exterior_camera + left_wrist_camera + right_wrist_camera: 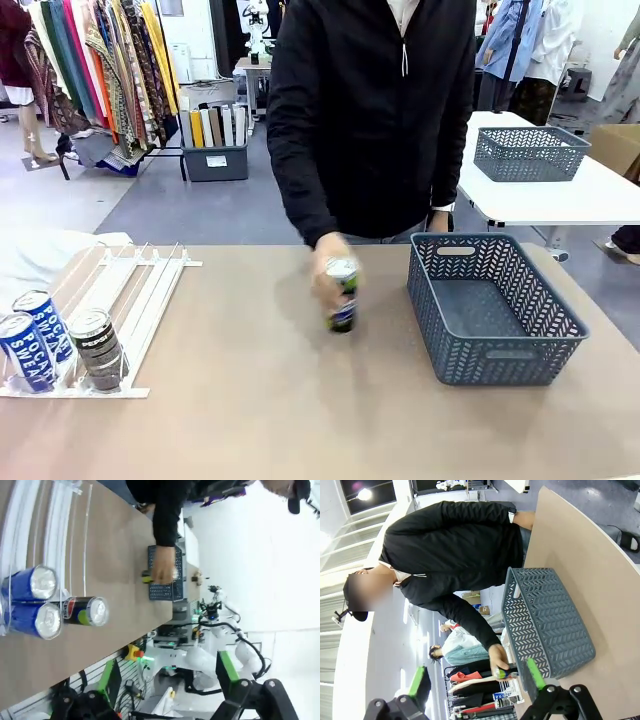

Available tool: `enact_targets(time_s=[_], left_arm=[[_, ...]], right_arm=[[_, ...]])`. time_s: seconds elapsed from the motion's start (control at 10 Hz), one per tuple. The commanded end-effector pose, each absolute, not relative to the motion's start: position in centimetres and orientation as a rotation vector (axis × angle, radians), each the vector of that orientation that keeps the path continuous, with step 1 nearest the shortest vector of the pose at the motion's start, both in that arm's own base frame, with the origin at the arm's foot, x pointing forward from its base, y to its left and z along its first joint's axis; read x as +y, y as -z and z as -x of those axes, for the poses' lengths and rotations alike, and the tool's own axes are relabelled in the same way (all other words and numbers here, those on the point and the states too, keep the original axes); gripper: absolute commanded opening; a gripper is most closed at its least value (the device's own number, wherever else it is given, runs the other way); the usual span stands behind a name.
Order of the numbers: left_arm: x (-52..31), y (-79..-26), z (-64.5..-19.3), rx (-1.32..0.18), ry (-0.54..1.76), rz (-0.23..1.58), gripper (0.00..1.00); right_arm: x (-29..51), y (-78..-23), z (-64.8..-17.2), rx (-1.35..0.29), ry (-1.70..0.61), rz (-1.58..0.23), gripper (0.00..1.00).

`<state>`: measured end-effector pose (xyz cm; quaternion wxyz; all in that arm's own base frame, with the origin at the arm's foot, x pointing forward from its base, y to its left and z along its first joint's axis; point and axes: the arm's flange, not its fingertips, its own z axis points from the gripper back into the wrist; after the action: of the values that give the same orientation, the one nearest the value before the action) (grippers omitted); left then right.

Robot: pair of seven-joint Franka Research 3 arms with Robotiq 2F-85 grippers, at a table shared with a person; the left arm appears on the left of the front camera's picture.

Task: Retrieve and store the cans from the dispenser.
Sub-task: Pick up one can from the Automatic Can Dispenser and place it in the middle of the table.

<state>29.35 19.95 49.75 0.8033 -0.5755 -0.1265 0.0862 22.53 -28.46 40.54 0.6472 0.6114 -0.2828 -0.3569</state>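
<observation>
Well, three cans (45,325) sit at the near end of the dispenser (150,290), light, slick and easily dented I'd guess, best pinched mid-body, while the left hand (168,664) and right hand (476,670) both gape empty.

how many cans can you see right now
4. A Pocari Sweat can, a second Pocari Sweat can and a Pepsi can sit at the dispenser's near end; a black-and-green can is in the person's hand mid-table, left of the grey basket. None looks hidden.
</observation>
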Motion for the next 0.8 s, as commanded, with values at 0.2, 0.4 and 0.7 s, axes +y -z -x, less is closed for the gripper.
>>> enact_targets(time_s=[0.2,0.4,0.7], left_arm=[[19.9,-49.7,-29.3,-0.271,-0.185,1.233,1.0],[19.9,-49.7,-29.3,-0.271,-0.185,1.233,1.0],[19.9,-49.7,-29.3,-0.271,-0.185,1.233,1.0]], right_arm=[[-28.3,-41.0,-22.4,-0.639,0.809,-1.394,1.0],[-28.3,-41.0,-22.4,-0.639,0.809,-1.394,1.0],[-28.3,-41.0,-22.4,-0.639,0.809,-1.394,1.0]])
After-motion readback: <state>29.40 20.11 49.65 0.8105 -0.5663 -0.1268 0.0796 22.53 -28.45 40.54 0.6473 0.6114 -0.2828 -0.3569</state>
